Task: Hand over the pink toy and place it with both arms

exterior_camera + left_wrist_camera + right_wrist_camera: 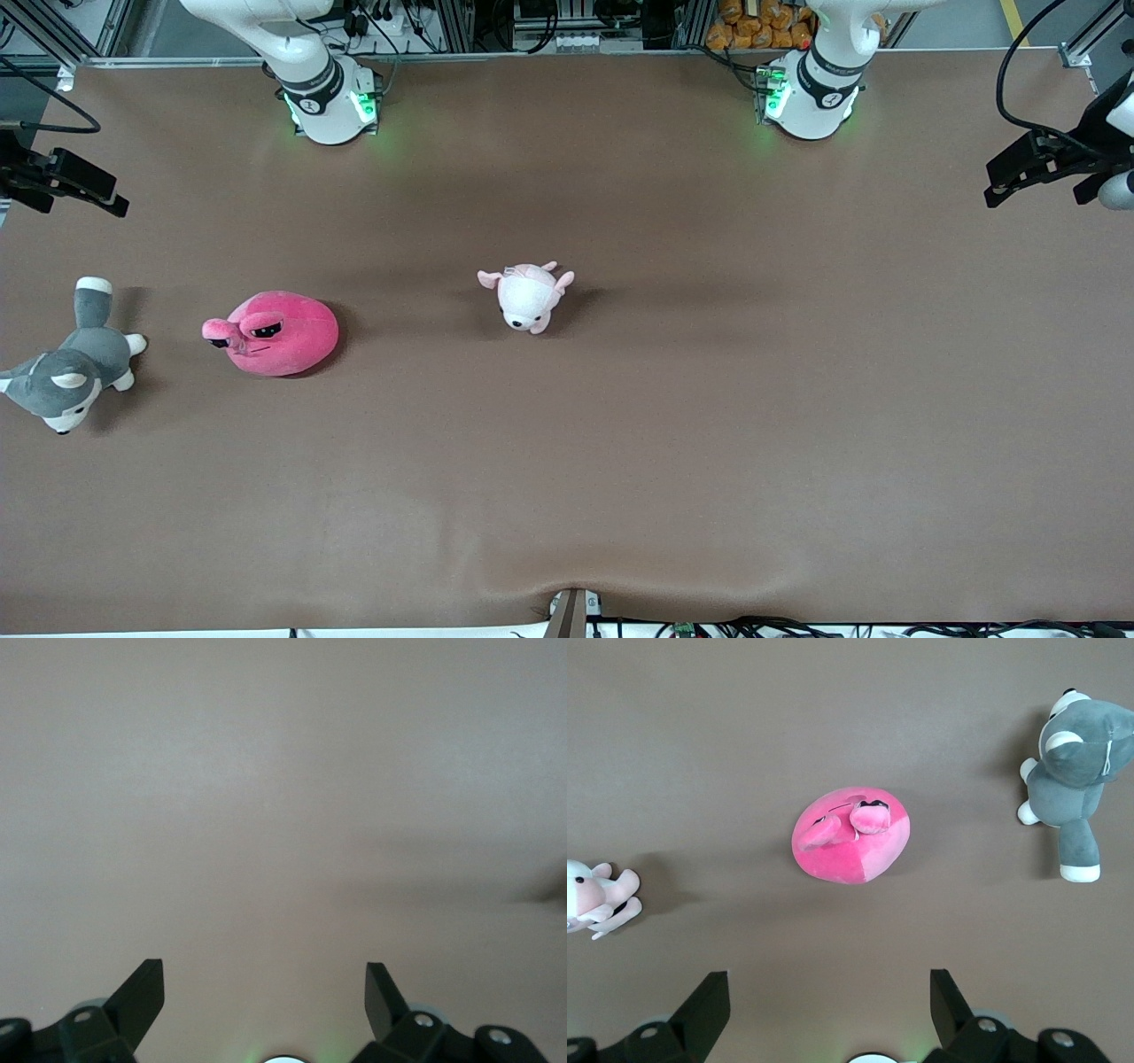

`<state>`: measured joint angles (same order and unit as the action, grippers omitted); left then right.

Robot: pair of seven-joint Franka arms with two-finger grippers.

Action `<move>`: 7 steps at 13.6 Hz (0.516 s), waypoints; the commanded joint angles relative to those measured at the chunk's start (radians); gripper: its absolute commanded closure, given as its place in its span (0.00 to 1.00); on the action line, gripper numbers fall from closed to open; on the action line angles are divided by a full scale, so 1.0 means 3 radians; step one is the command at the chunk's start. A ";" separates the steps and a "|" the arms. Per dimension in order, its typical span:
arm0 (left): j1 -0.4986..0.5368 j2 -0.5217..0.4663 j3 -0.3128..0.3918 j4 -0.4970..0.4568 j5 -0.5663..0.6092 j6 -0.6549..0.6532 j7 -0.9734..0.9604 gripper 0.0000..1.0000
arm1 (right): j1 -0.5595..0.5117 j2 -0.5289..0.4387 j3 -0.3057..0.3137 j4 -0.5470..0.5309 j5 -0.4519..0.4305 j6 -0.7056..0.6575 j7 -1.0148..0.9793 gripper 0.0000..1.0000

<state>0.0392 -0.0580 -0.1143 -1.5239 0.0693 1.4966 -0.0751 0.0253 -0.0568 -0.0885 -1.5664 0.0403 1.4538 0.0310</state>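
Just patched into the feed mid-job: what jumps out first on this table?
The hot-pink toy stands out, lying toward the right arm's end of the table between the grey husky plush and the pale pink-and-white plush. The right gripper hangs open over the table with that toy in its wrist view. The left gripper, also open, is over bare brown table.

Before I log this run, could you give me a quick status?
Both grippers, left and right, open, empty, raised. Pink toy untouched on table, between husky and pale plush. Nothing in the way.
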 commanded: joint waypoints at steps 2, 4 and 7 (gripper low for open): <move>-0.0008 0.0035 -0.0023 0.0074 -0.0026 -0.0044 -0.0096 0.00 | 0.0028 -0.0010 -0.0001 0.0026 -0.0032 -0.0034 0.0030 0.00; -0.0013 0.0030 -0.0028 0.0074 -0.0118 -0.0115 -0.0336 0.00 | 0.0028 -0.0010 -0.0001 0.0026 -0.0032 -0.0029 0.0030 0.00; -0.0003 0.0024 -0.0018 0.0069 -0.0124 -0.0249 -0.0348 0.00 | 0.0028 -0.0010 -0.0001 0.0026 -0.0027 -0.0034 0.0030 0.00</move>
<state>0.0357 -0.0563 -0.1180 -1.5234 0.0456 1.4536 -0.1621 0.0253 -0.0568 -0.0873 -1.5664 0.0403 1.4538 0.0310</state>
